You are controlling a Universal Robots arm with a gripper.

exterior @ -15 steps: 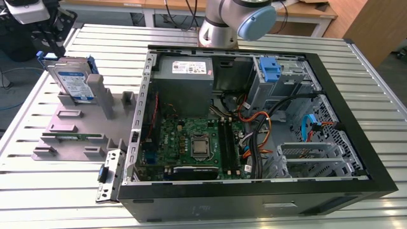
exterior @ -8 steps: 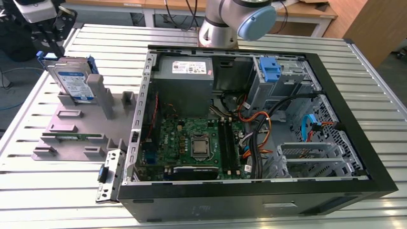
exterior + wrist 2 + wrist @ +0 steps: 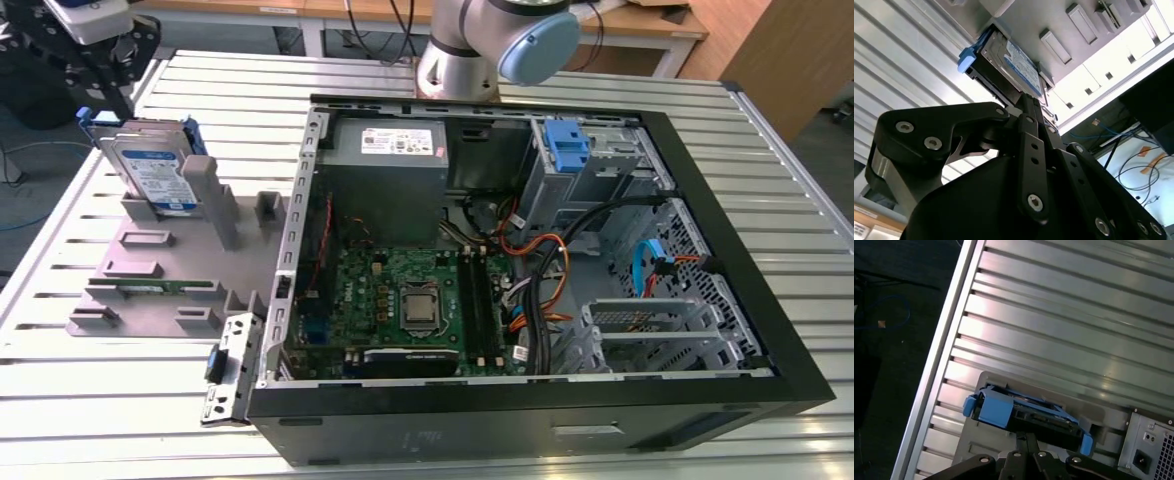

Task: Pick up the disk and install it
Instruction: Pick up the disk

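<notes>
Slatted tabletop (image 3: 120, 400), disk (image 3: 154, 175) just beneath jaws

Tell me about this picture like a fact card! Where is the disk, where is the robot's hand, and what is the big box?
disk: silver-grey rectangular hard drive in a blue plastic caddy, standing on edge
disk rests in: grey plastic holder
holder sits on: ribbed metal table, at the exterior view's left of the case
gripper: black gripper, close above the disk's upper edge; touching or not, cannot tell
big box: open black computer case, green circuit board showing inside
disk installed: no, it is outside the case
</notes>
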